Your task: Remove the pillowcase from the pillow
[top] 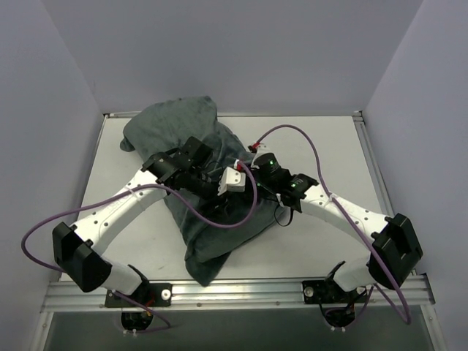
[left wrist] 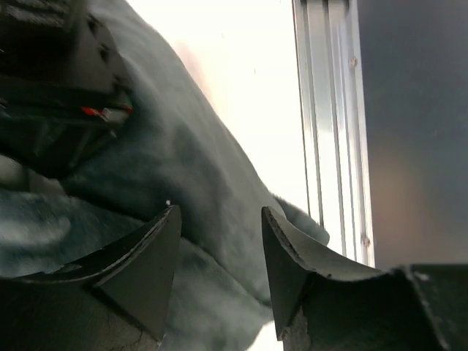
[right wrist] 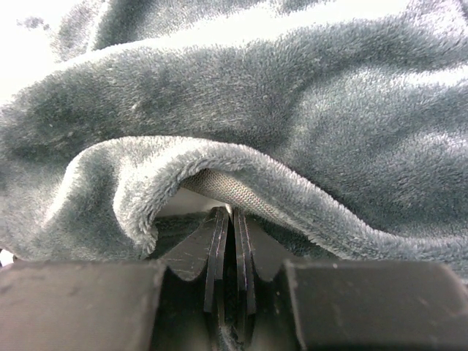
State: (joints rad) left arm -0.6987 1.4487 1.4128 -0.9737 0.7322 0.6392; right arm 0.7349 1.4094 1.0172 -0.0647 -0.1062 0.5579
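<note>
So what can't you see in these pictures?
1. The pillow: apart from a small whitish patch under the fold in the right wrist view, the grey pillowcase covers whatever is inside.
2. Zebra stripes: none show, only the grey face is visible.
3. The right gripper tips: in the right wrist view a pillowcase fold hangs over them, so whether they pinch cloth is unclear.
4. The pillowcase's middle: in the top view both arms hide it.

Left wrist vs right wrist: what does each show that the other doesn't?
Left wrist only: the left gripper open over the pillowcase, and the aluminium edge rail beyond it. Right wrist only: the right gripper shut beneath a fabric fold, with a lighter woven patch tucked under that fold. Both: the pillowcase's plush dark grey face, no zebra stripes in either.
</note>
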